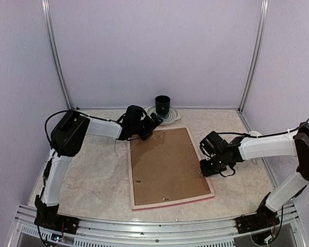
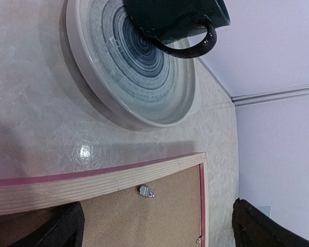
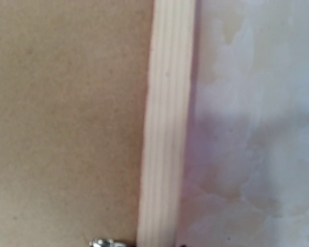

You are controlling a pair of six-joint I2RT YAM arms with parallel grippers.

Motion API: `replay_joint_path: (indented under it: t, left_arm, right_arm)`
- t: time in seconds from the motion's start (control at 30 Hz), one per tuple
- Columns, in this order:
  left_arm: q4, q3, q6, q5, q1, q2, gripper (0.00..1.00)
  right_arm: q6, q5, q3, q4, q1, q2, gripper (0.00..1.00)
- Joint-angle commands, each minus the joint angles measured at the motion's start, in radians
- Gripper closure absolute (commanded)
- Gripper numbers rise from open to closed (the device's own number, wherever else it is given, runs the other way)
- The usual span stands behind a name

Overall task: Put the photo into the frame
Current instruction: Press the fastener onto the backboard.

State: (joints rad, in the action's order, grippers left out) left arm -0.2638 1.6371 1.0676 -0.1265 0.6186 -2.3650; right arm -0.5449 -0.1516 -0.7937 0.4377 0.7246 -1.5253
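- The frame (image 1: 169, 202) lies flat on the worktop (image 1: 92, 170), back side up. It sits between the two pincers. Its pale wood rim has a pink outer edge.
- A plain brown backing board (image 1: 164, 164) fills the opening of the frame.
- A small metal clip (image 2: 147, 191) sits on the board just inside the far rim, directly ahead of the left pincer (image 1: 155, 122).
- Left pincer: released, jaws spread wide, nothing between them. It hangs over the far edge of the frame. Its two dark fingers (image 2: 56, 229) stand well apart above the backing board.
- Right pincer (image 1: 211, 167): positioned at the right rim of the frame, about midway along that side. Its wrist camera looks down at close range on the rim, with board on one side and worktop on the other. The fingers do not show there, and the overhead view is too dark at that spot. Whether this pincer is clenched or released cannot be told.
- A ringed blue-grey plate (image 1: 175, 117) lies just beyond the left pincer, near the far rim of the frame but apart from it.
- A dark mug (image 1: 162, 103) stands upright on the plate.
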Motion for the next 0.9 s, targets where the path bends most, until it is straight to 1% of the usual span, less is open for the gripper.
replay_joint_path:
  t: [0.0,0.2,0.47,0.87]
  left_arm:
    - [0.066,-0.035,-0.020,0.016,-0.010,-0.030,0.01]
    - [0.064,-0.036,-0.020,0.016,-0.010,-0.029,0.01]
    - [0.060,-0.040,-0.035,0.020,-0.011,-0.015,0.01]
    - [0.070,-0.056,-0.080,0.039,-0.013,0.107,0.01]
  right_arm:
    - [0.007,-0.022,-0.030,-0.022,0.006,0.016,0.79]
    - [0.008,-0.022,-0.026,-0.031,0.004,-0.007,0.80]
    - [0.013,-0.019,-0.040,-0.010,0.006,0.020,0.78]
    - [0.018,0.001,-0.062,-0.006,0.005,0.068,0.53]
